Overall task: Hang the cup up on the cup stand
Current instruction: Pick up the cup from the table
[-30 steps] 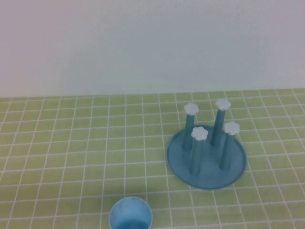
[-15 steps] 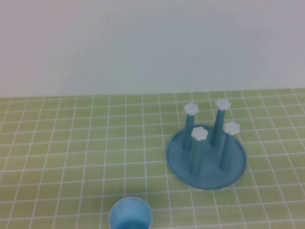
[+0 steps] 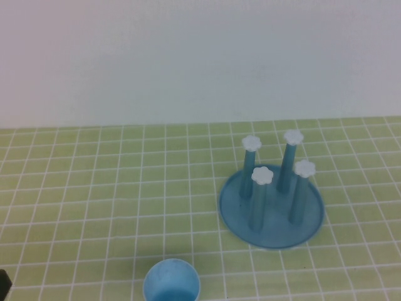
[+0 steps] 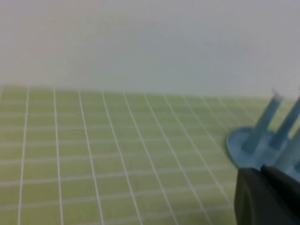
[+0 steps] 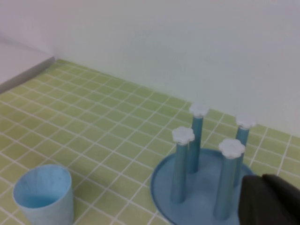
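Note:
The cup is a light blue tumbler standing upright, mouth up, at the near edge of the green tiled table; the right wrist view shows the cup too. The cup stand, a round blue dish with four white-capped posts, stands to the cup's right and farther back. My left gripper is shut and empty, well above the table left of the cup stand. My right gripper is shut and empty, just near-right of the cup stand.
A plain white wall runs behind the green tiled table. A small dark piece shows at the high view's lower left corner, on the left arm's side.
A dark piece has come into the high view's lower left corner. The cup and the stand have not moved.

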Robot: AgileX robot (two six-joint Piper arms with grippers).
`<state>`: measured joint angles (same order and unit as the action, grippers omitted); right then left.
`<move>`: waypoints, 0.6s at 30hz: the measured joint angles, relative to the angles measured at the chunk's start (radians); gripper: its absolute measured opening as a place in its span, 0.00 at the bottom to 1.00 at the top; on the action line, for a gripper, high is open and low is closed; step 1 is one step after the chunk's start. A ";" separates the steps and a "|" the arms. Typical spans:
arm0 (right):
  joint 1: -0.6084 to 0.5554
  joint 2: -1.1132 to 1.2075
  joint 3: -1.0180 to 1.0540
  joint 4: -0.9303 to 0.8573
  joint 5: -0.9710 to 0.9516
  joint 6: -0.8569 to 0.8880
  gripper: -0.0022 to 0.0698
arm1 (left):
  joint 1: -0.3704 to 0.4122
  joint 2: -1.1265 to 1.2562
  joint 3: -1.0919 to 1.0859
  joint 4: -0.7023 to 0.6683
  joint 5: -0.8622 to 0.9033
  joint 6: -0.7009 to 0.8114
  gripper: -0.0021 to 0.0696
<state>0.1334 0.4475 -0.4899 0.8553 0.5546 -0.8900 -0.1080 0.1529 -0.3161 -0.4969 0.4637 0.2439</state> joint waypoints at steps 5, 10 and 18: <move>0.000 0.112 -0.024 0.097 -0.032 -0.034 0.03 | 0.000 0.150 -0.051 -0.109 0.046 0.041 0.03; 0.000 0.169 -0.026 0.163 -0.030 -0.045 0.03 | 0.000 0.236 -0.056 -0.234 -0.042 0.096 0.03; 0.000 0.196 -0.026 0.166 0.029 -0.093 0.03 | 0.000 0.472 -0.160 -0.229 0.166 0.275 0.03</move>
<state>0.1334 0.6435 -0.5155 1.0210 0.5836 -0.9835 -0.1080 0.6246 -0.4760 -0.7262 0.6294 0.5185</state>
